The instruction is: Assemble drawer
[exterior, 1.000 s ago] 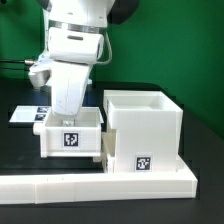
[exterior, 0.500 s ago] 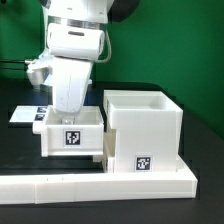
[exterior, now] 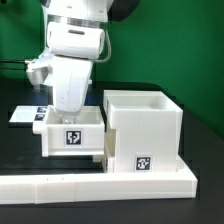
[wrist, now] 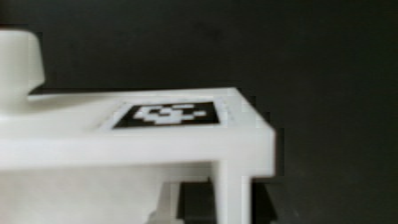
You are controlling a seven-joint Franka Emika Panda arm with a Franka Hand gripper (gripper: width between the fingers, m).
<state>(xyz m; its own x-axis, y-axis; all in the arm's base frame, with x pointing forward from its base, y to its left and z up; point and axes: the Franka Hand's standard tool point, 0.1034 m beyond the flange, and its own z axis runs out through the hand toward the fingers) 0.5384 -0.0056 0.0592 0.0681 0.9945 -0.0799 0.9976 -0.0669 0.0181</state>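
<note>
The big white box shell stands open-topped at the exterior view's right, a marker tag on its front. The smaller tray is held in the air beside its left side, tag facing front. My gripper reaches down into the tray from above, its fingertips hidden behind the tray's wall. In the wrist view the tray's tagged face and its knob fill the lower left of the frame. My gripper has a dark finger on each side of a thin white tray wall, close against it.
A low white rail runs along the table's front edge, right before the box and tray. The marker board lies flat behind the tray at the exterior view's left. A green backdrop stands behind.
The arm has risen slightly. The tray has moved slightly up and right; the box shell has not visibly moved.
</note>
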